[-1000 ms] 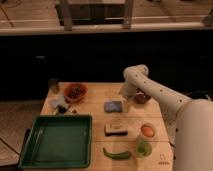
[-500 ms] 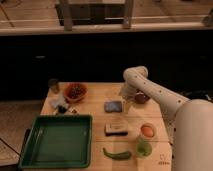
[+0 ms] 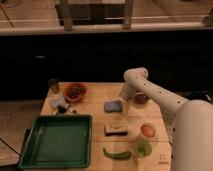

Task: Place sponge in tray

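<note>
Your robot's two-finger gripper [image 3: 125, 104] hung low over the pale wooden table [image 3: 95, 97], at the end of a white arm [image 3: 150, 90] that bent at the elbow above the far right part of the tabletop. Its fingers stood apart and held nothing.

The small flat blue-grey sponge [image 3: 113, 106] lay on the wood near the middle of the table, just beside the gripper and to its left in the camera view. Whether a fingertip touched it could not be told. The large shallow green plastic tray [image 3: 30, 145] sat at the near left corner of the table. The sponge lay outside it, beyond its far right corner.

A cream-topped block with a dark bottom layer [image 3: 116, 129] lay just right of the tray, between the sponge and the near edge. A long green vegetable [image 3: 117, 154] lay by that edge, with a small green cup [image 3: 143, 148] just to its right. Behind the cup, a round orange object [image 3: 147, 130] rested on a pale dish.

A small dark bowl [image 3: 141, 98] stood just right of the gripper. At the far left, an orange bowl with dark contents [image 3: 75, 91] stood near a dark cylindrical cup [image 3: 53, 85]. A few small dark items [image 3: 62, 106] lay between that bowl and the tray.
</note>
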Tool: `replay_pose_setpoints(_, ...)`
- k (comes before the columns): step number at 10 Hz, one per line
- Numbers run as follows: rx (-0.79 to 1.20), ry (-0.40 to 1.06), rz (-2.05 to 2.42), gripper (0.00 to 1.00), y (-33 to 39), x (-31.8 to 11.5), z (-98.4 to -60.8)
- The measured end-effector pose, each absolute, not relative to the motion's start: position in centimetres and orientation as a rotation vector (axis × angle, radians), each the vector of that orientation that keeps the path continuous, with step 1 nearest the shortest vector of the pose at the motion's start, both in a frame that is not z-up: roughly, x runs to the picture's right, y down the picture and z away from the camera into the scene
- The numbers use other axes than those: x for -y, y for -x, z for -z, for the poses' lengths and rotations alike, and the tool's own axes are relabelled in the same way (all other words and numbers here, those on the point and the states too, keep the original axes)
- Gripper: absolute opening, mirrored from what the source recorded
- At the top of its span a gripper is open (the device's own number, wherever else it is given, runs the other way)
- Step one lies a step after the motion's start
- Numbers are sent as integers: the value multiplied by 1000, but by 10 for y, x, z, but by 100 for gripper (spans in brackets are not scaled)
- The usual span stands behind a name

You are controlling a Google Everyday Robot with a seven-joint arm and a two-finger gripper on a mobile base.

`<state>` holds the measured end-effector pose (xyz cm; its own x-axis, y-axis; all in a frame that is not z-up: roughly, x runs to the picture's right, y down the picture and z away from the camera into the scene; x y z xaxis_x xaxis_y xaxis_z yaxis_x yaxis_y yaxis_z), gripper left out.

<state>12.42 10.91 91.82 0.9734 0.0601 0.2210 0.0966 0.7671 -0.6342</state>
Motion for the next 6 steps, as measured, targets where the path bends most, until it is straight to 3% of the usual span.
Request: replay_pose_setpoints(6, 241, 706, -15, 80, -123, -113, -923)
